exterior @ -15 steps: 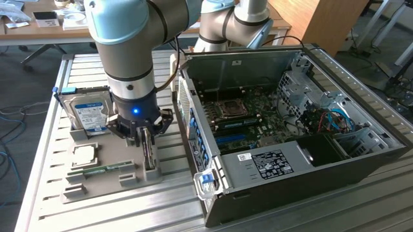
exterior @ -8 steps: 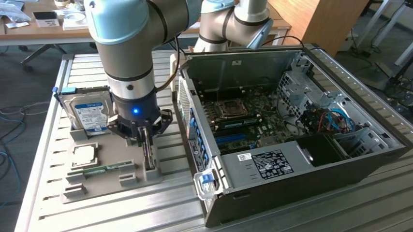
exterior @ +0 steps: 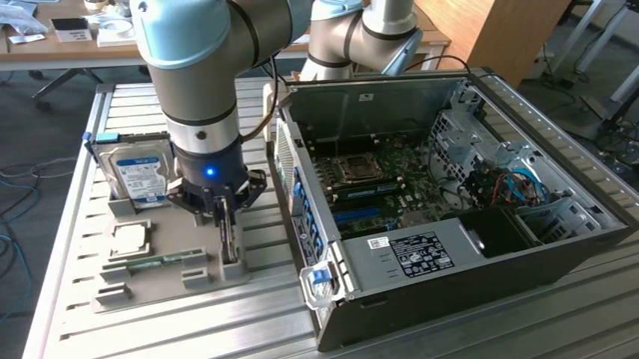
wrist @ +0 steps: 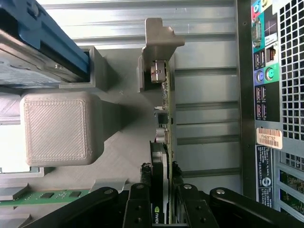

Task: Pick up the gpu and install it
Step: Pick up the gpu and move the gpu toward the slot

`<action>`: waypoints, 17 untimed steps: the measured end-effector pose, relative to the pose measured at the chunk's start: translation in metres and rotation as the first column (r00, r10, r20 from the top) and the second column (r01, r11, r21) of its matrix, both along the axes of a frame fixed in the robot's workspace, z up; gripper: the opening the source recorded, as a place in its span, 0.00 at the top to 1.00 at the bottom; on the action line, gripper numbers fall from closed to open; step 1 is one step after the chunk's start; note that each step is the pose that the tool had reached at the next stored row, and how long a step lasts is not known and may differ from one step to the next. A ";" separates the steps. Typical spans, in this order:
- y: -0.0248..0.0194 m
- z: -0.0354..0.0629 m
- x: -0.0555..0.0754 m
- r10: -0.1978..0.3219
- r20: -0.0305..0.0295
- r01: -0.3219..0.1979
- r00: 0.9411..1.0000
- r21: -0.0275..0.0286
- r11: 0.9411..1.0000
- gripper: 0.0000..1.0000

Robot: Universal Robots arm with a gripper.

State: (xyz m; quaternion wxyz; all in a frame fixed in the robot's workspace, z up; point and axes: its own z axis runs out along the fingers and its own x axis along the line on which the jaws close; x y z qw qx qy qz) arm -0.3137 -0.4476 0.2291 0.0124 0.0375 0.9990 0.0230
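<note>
The gpu (exterior: pixel 230 241) stands on its edge in a slot of the grey printed holder (exterior: pixel 150 288) on the slatted table, at the exterior view's left of the open computer case (exterior: pixel 450 224). In the wrist view it is a thin dark card (wrist: pixel 164 118) with its silver bracket (wrist: pixel 159 38) at the far end. My gripper (exterior: pixel 224 217) has come straight down over it. Its black fingers (wrist: pixel 137 202) press on both faces of the card around the middle of its length, so my gripper (wrist: pixel 161 194) is shut on it. The card still rests in its slot.
The holder also carries a blue-labelled hard drive (exterior: pixel 140 172), a square processor (exterior: pixel 130 239) and a green memory stick (exterior: pixel 160 262). The case's rear port panel (wrist: pixel 266 71) stands close beside the card. Its motherboard (exterior: pixel 379 179) lies exposed. Desks stand behind.
</note>
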 end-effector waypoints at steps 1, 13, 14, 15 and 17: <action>0.0000 0.0000 0.000 0.000 0.000 0.000 1.000 0.000 1.000 0.73; 0.0000 0.0000 0.000 0.019 0.000 -0.019 1.000 0.000 1.000 0.73; 0.0000 0.0000 0.000 0.023 0.000 -0.023 1.000 0.000 1.000 0.73; 0.0000 0.0000 0.000 0.023 0.000 -0.023 1.000 0.000 1.000 0.73; 0.0000 0.0000 0.000 0.023 0.000 -0.023 1.000 0.000 1.000 0.73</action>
